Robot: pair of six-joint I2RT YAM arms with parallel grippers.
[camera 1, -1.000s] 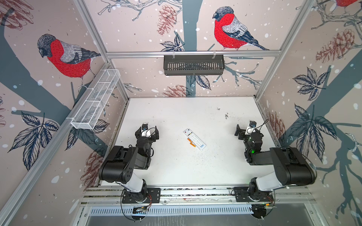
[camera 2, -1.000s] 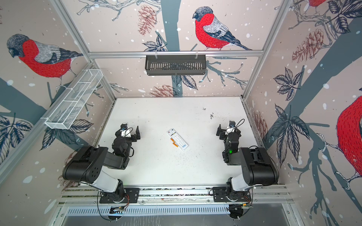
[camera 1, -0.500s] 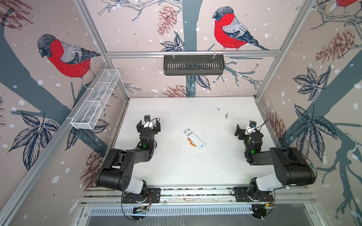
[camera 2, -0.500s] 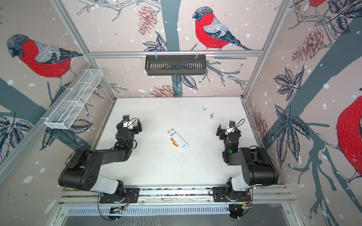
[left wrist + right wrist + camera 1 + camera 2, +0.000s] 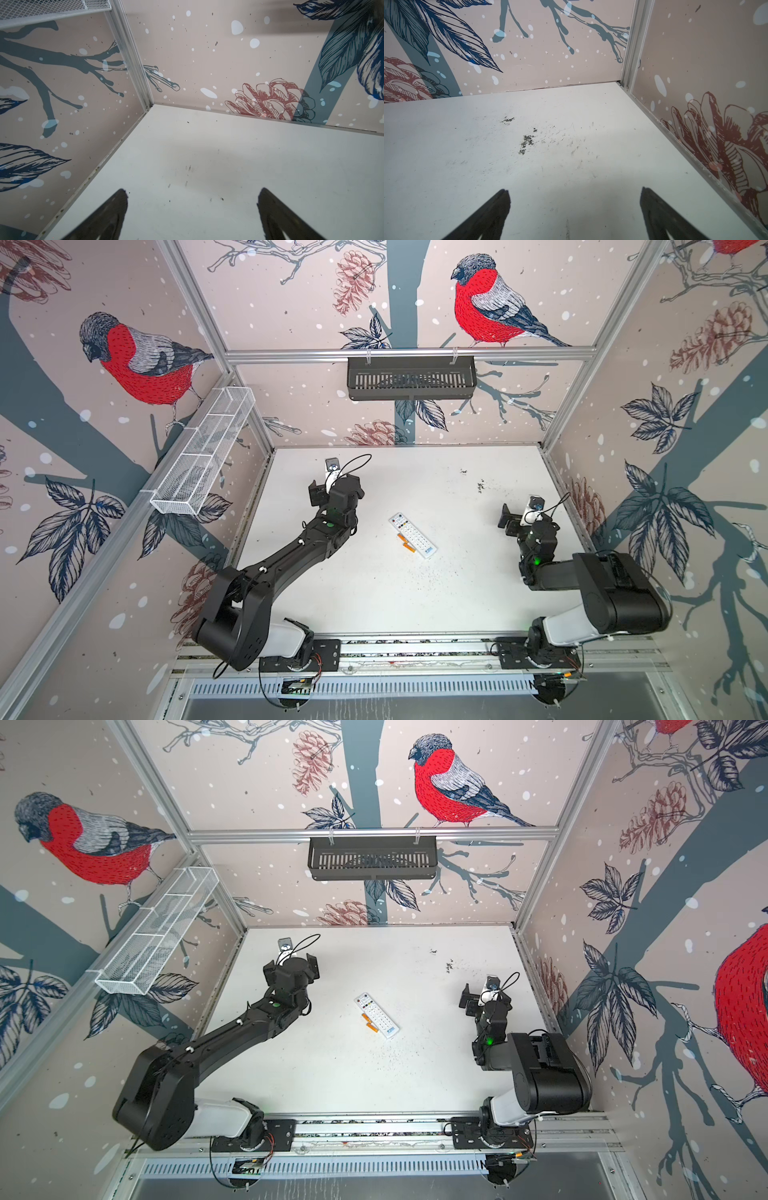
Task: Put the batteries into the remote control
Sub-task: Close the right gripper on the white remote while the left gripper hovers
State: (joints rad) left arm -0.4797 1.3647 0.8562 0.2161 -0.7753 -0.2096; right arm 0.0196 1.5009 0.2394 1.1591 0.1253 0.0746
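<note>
Moved since the earlier frames: left arm, now stretched farther out, carrying the left tool (image 5: 334,489) from a spot about level with the remote control (image 5: 412,536) to one left of it and farther back. Right arm, remote control and batteries: unchanged.

1. White wire rack (image 5: 203,456). Fixed to the side wall, far left of the remote control and above counter (image 5: 374,597) level.

2. Left tool. Left of and beyond the remote control, well apart from it. In the left wrist view its fingers (image 5: 112,212) stand spread wide over bare counter, facing a wall corner.

3. Batteries (image 5: 405,542). Two, orange, lying flat on the counter in a line along the left long edge of the remote control, by the half nearer its logo. Just beside it; whether they touch cannot be told.

4. Remote control. White, flat on the counter, buttons up, set on a diagonal. Its coloured-button end points back and left, its blue-logo end forward and right. Neither tool touches it.

5. Black basket (image 5: 411,377). Hung on the back rail, high beyond the remote control.

6. Right tool (image 5: 517,518). Right of the remote control, well apart, slightly farther back. In the right wrist view its fingers (image 5: 492,209) stand spread wide over scuffed counter with dark marks (image 5: 526,143).
</note>
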